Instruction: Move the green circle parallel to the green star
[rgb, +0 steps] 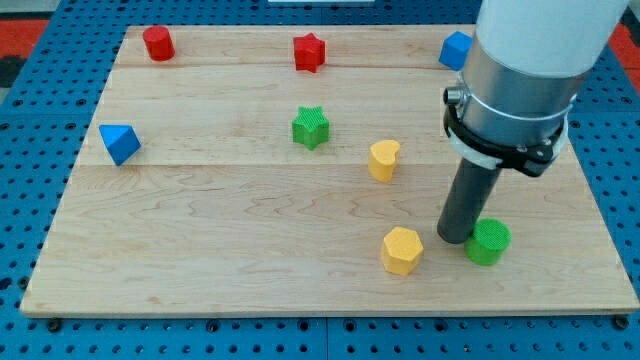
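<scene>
Blue perforated metal surrounds a pale wooden board made of joined planks, which fills most of the view. My tip, the lower end of a straight dark rod below a grey collar and white arm body, rests on the board toward the view's lower right. It carries no jaws, so nothing opens or closes here. Just to the view's right of my tip, touching or almost touching it, sits the ribbed green circle block. To the view's left of my tip, a little apart, lies the yellow hexagon block. Higher up, near the middle of the board, the yellow heart-like block stands alone, and further toward the view's upper left of it is the ribbed green star block, well apart from the green circle. Along the view's top edge sit the red cylinder block, the red star block and the blue cube block, the last partly hidden behind the arm. A blue wedge-shaped block rests near the view's left edge.
</scene>
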